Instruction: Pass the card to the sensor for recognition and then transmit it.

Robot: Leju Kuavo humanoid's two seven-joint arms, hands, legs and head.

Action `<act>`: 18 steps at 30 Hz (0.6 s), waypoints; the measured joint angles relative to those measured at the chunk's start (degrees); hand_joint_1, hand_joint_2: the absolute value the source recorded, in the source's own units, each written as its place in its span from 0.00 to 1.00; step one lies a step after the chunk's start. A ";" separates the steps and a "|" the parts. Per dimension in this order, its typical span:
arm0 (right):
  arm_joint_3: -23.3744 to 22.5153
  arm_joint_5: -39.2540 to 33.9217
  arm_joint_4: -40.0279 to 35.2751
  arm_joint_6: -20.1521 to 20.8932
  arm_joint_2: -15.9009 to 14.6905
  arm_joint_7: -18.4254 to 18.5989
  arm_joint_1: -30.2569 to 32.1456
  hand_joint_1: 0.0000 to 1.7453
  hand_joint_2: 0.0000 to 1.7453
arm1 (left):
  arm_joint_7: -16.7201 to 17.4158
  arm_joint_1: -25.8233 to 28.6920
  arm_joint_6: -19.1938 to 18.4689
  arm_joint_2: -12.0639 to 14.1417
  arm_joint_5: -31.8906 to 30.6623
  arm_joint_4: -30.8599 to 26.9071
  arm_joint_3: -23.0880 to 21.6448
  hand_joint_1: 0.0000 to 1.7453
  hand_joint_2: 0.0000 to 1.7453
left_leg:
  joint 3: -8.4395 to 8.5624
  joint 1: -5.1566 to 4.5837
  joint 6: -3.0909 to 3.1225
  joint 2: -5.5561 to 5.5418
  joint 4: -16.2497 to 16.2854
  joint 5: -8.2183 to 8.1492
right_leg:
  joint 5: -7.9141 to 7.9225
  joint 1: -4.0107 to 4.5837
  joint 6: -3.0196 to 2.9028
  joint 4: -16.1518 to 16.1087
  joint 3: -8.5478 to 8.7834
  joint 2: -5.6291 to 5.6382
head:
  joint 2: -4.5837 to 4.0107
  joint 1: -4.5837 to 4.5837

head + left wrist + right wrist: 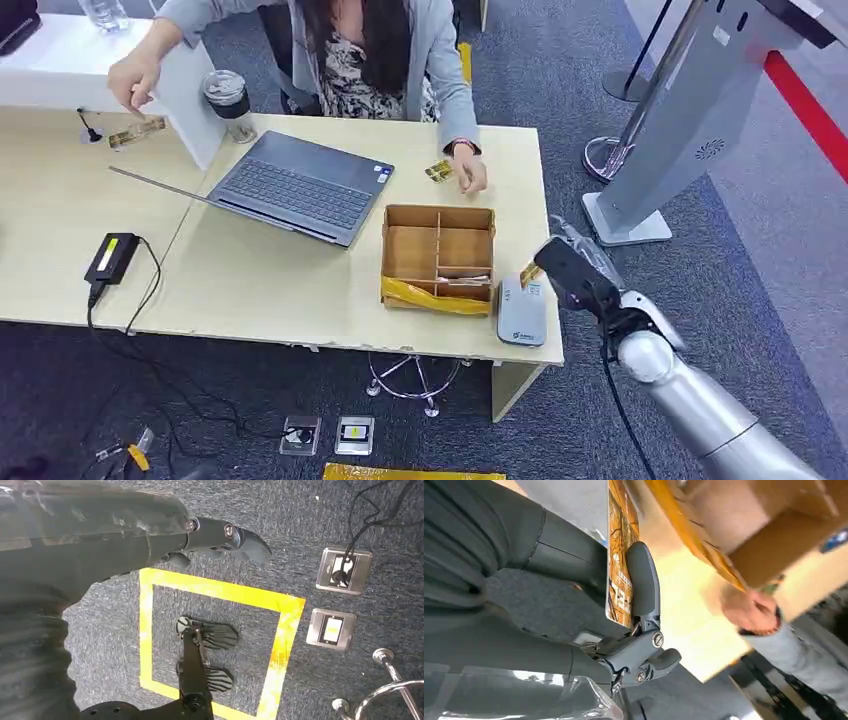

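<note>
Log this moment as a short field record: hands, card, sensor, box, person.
right hand: holds the card between thumb and fingers, beside the table's right end
left hand: hangs over the carpet, holding nothing
sensor: grey pad on the table's near right corner, next to the card
box: open cardboard dividers, left of the sensor
person: seated behind the table, one hand by a second card

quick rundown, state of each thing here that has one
right hand: pinching a card
card: held on edge at the table's corner, beside the reader
card reader: flat on the table, nothing on it
laptop: open
cardboard box: open-topped, dividers inside
left hand: hanging over the floor, holding nothing
</note>
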 joint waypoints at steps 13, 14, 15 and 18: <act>-0.04 -0.09 -0.96 5.03 -0.50 3.76 2.70 1.00 1.00 | -0.04 -0.01 0.24 0.00 0.24 0.00 -0.11 0.00 0.00 | 0.01 0.00 0.00 0.01 0.00 0.00 | 0.00 0.00 0.00 0.00 0.00 0.01 | 0.00 -0.02; -0.04 -0.07 -1.16 5.20 -0.50 3.91 2.95 1.00 1.00 | -0.04 -0.01 0.31 0.00 0.24 0.00 -0.11 0.00 0.00 | 0.01 0.00 0.00 0.01 0.00 0.00 | 0.00 0.00 0.00 0.00 0.01 0.01 | 0.00 0.00; -0.07 0.00 -1.31 5.44 -0.55 4.02 3.13 1.00 1.00 | -0.04 -0.01 0.39 0.00 0.24 0.00 -0.11 0.00 0.00 | 0.01 0.00 0.00 0.01 0.00 0.00 | 0.00 0.00 0.00 0.00 0.00 0.01 | 0.00 0.00; -0.05 0.55 -1.88 6.84 -0.90 4.63 3.87 1.00 1.00 | -0.04 -0.04 0.61 -0.02 0.22 0.00 -0.11 0.00 0.00 | 0.02 0.00 0.00 0.01 0.00 0.00 | 0.00 0.00 0.00 0.00 0.00 0.01 | 0.00 0.00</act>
